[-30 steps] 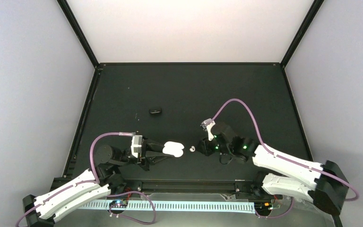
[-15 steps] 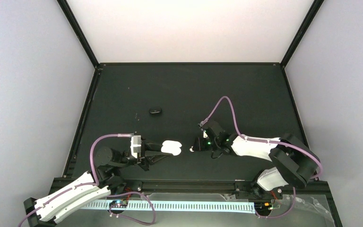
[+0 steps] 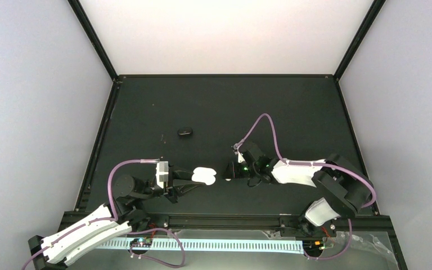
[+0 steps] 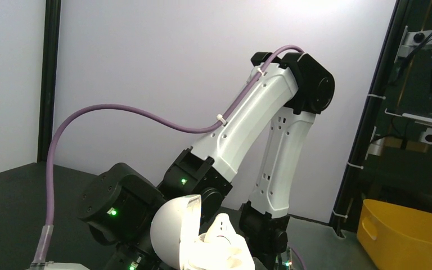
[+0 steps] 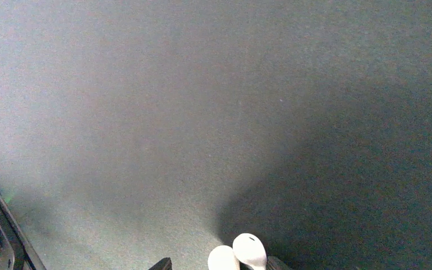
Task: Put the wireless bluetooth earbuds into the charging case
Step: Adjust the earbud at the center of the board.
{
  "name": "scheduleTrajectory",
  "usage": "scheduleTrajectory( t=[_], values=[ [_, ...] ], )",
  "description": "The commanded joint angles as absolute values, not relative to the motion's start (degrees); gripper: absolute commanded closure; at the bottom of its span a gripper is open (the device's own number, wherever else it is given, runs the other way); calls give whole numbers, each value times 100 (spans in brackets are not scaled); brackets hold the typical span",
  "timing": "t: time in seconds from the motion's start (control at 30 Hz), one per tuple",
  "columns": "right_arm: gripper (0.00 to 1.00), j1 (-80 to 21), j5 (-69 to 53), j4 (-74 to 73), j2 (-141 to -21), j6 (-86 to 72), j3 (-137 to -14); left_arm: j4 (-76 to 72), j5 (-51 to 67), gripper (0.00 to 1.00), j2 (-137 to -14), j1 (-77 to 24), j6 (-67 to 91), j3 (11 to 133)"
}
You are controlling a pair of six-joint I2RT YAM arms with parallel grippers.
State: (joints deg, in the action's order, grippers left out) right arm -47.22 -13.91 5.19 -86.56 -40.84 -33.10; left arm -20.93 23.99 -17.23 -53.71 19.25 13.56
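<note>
Step in hand: pick-up of a bud. The right gripper (image 3: 230,171) stands partly open over a glossy white curled plastic earbud (image 5: 238,254). The bud lies on the dark table mat (image 5: 202,112) between the fingertips, close against one and clear of the other, so no clamp is evident. The left gripper (image 3: 194,179) is closed on the white rounded charging case (image 4: 214,250), whose lid is up and which projects beyond the fingertips. Next move, as judged: close squarely on the small, slippery bud, lift it, and carry it to the open case.

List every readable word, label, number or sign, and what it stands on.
None readable. The open white charging case and yellow plastic bin show no print; the small circuit board at the near edge is too small to read.
</note>
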Motion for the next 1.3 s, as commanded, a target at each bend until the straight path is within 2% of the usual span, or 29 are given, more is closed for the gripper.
scheduleTrajectory(
  t=[0.0,0.5,0.83,1.03,1.27],
  values=[
    [57,-4702,-1607,469,-8886,-3913,-3496,-2105,2370,98,-1711,-5405,1847,1406],
    [57,-4704,-2225,420,-9521,-3433,-4273,-2086,2391,98,-1726,-5405,1823,1406],
    [56,-4698,-1270,-240,-8844,-3465,-4222,-2036,2364,98,-1702,-5405,1786,1389],
    [56,-4855,-1480,-334,-8673,-3385,-4334,-2040,2343,99,-1679,-5410,1780,1389],
    [57,-5070,-1844,-356,-9145,-3446,-4783,-1982,2339,98,-1597,-5405,1788,1384]
  ],
)
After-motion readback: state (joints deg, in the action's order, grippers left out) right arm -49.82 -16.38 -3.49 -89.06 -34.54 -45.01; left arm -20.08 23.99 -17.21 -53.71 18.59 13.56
